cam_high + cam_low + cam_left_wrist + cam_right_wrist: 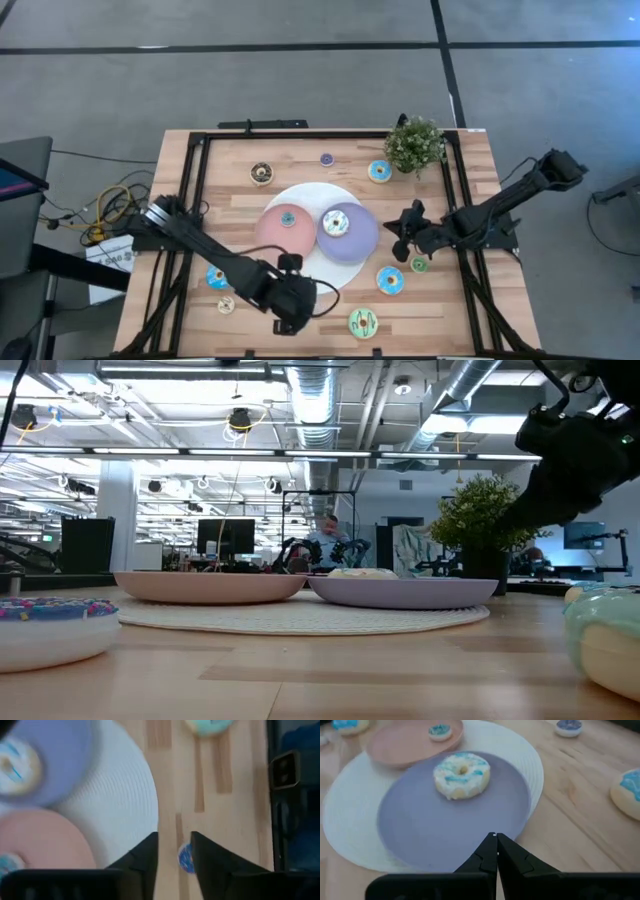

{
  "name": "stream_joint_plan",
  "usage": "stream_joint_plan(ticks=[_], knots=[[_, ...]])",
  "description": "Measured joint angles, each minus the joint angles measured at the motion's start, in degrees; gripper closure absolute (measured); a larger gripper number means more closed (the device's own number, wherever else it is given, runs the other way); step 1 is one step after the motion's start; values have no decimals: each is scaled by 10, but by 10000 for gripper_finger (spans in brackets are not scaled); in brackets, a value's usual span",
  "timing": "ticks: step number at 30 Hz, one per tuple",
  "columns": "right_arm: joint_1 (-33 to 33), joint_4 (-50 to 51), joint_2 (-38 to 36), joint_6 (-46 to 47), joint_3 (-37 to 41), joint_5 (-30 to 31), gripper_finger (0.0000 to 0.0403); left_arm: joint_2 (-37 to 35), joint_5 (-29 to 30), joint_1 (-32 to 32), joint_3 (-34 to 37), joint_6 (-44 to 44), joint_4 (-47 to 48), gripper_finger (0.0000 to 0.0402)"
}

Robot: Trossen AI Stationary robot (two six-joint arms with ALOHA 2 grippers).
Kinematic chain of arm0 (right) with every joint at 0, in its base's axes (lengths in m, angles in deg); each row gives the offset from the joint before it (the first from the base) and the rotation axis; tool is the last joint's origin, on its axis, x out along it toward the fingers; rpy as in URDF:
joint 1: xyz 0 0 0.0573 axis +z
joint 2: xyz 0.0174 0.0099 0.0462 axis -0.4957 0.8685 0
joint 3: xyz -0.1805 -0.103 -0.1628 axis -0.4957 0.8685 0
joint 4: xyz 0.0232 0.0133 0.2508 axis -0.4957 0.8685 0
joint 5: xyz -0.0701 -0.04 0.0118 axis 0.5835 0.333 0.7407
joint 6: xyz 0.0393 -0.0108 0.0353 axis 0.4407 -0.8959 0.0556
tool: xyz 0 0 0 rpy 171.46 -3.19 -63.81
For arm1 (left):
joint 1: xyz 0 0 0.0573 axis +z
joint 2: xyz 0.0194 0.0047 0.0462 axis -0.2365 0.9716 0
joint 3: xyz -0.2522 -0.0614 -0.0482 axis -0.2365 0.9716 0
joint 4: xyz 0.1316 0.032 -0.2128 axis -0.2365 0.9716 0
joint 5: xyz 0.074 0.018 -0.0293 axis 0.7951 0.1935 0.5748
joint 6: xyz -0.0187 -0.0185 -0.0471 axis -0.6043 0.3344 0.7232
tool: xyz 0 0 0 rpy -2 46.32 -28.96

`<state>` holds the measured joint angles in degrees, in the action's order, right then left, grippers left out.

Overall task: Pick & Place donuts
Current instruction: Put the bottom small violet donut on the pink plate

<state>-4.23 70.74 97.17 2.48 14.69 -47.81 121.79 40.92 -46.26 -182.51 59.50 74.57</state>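
Several toy donuts lie flat on the wooden table: brown point(262, 172), small purple point(327, 159) and blue point(379, 171) at the far side, blue point(217, 277), small tan point(226, 304), blue point(390, 281), small green point(419, 265) and large green point(363, 322) nearer. A small blue donut point(288, 218) lies on the pink plate point(272, 235), a white one point(461, 774) on the purple plate point(420, 825). My left gripper point(175, 846) is open near the table's front edge; a small blue donut point(185, 858) shows in its gap. My right gripper point(496, 840) is shut, just right of the purple plate. My left gripper points steeply down with its fingers apart. The small blue donut shows close to one finger point(210, 865), but that finger is well above it.
Both plates sit on a round white mat point(310, 192) at the table's middle. A green potted plant point(414, 143) stands at the far right. A black frame point(200, 180) runs along the table's edges. Bare wood lies between mat and front edge.
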Motion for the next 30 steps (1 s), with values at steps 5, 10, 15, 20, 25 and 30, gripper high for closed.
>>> stream_joint_plan(ticks=[5,10,15,20,25,30], knots=[[-1,-1,19,19,0,0,402,38,-50,-1,-1,54,33,219],[1,-1,39,30,0,0,402,75,-56,-10,-1,88,32,160],[1,-1,48,44,0,-1,402,112,-78,-20,0,99,27,122],[5,-10,48,46,0,-1,402,118,-72,-27,14,100,-14,104],[18,-19,48,46,0,-1,402,118,-77,-29,45,107,-45,101],[23,-19,48,46,0,-1,402,119,-82,-28,75,98,-91,101]])
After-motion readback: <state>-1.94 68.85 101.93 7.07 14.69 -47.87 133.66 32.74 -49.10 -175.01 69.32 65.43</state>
